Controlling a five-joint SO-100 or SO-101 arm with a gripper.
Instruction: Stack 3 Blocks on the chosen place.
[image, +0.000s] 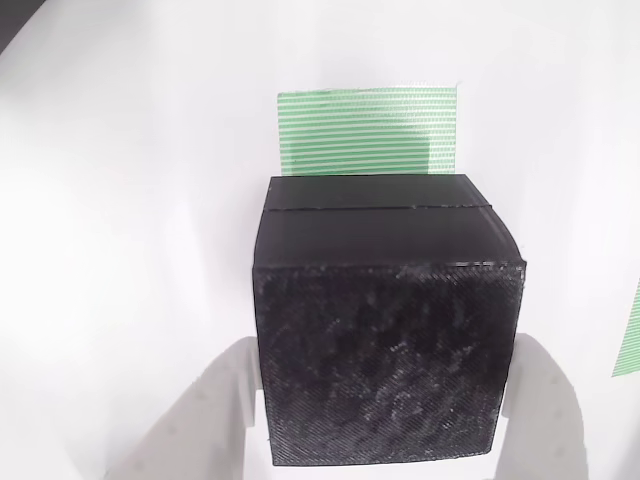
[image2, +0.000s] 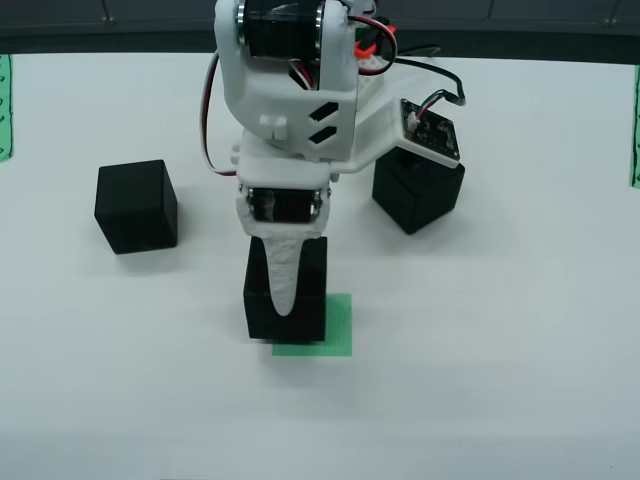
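Pincer (image2: 285, 275) closed on glitter-textured black cube (image: 385, 335), one white finger (image: 215, 420) against each side face. Cube carried low over striped green square patch (image2: 330, 330), offset toward patch's left edge in fixed view; contact with table (image2: 520, 380) not determinable. First placing step in hand. Next move, by judgement: shift cube rightward in fixed view until centred on patch, lower, release. Remaining two black cubes, left cube (image2: 137, 205) and right cube (image2: 418, 195), resting nearer table's far edge, well apart.
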